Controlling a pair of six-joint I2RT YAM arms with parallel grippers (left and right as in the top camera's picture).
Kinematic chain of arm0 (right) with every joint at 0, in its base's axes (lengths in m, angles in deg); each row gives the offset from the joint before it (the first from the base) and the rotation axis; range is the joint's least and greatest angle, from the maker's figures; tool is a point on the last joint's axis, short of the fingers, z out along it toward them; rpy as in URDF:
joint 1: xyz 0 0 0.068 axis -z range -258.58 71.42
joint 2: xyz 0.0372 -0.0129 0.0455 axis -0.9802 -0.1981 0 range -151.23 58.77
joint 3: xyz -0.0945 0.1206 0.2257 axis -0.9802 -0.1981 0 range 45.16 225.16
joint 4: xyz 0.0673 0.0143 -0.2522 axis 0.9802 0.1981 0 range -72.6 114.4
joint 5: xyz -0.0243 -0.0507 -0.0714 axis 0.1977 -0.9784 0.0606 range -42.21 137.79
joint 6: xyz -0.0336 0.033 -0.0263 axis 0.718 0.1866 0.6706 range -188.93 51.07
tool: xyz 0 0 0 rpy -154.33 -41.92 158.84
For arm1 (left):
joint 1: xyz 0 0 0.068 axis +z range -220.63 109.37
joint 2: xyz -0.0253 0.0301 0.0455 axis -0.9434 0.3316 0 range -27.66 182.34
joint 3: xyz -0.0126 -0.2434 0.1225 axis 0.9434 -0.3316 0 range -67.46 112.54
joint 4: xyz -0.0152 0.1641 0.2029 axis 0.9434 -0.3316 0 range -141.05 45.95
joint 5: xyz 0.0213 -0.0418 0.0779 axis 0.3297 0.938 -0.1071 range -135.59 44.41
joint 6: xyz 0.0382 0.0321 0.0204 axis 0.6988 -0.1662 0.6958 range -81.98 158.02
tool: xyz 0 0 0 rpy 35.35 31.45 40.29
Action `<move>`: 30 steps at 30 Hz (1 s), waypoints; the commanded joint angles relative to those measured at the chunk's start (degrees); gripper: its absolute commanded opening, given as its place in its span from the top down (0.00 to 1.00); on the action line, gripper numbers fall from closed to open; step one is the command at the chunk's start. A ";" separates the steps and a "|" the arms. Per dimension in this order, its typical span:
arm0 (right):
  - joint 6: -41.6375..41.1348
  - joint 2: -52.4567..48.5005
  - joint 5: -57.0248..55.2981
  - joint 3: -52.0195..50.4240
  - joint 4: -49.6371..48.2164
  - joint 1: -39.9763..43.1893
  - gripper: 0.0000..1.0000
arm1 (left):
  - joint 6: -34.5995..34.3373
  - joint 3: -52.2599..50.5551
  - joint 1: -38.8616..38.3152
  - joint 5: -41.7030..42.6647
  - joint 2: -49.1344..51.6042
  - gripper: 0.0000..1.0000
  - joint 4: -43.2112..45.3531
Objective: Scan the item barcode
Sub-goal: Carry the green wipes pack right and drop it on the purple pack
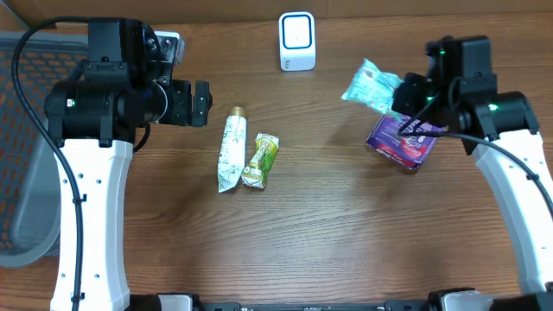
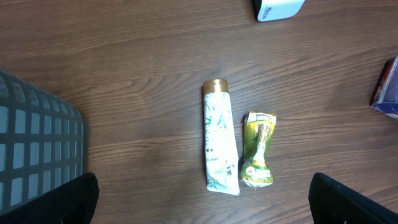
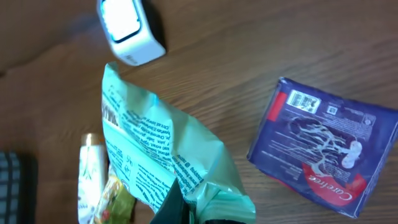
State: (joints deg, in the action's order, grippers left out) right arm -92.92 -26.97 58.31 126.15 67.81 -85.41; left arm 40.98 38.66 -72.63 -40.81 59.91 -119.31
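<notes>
My right gripper (image 1: 404, 93) is shut on one end of a teal printed packet (image 1: 371, 85), held above the table to the right of the white barcode scanner (image 1: 296, 41). In the right wrist view the packet (image 3: 161, 149) fans out from my gripper (image 3: 199, 211), with the scanner (image 3: 127, 31) beyond it at the upper left. My left gripper (image 1: 200, 102) is open and empty, left of a white tube (image 1: 232, 149) and a green sachet (image 1: 261, 160). The left wrist view shows the tube (image 2: 219, 137) and sachet (image 2: 259, 149) lying between my spread fingers (image 2: 348, 202).
A purple pack (image 1: 402, 138) lies on the table under my right arm; its barcode side faces up in the right wrist view (image 3: 323, 146). A grey mesh basket (image 1: 22, 173) stands at the left edge.
</notes>
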 commanded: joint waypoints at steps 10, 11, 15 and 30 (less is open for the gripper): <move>-7.74 -5.73 4.15 -17.77 -14.01 14.84 0.88 | -0.37 0.48 0.09 0.61 0.17 0.00 0.09; -7.72 -5.90 4.15 -18.53 -14.73 15.30 0.63 | -0.37 0.48 0.09 0.61 0.17 0.00 0.11; -7.06 -6.01 4.15 -19.91 -15.17 15.91 0.28 | -0.37 0.48 0.09 0.63 0.17 0.01 0.09; 3.17 2.51 9.38 -4.85 -2.62 9.09 0.11 | -0.37 0.48 0.09 0.61 0.17 0.00 0.09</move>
State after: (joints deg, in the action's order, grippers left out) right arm -92.63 -28.17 66.29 116.77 64.03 -72.77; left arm 40.98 38.66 -72.63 -40.81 59.91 -119.31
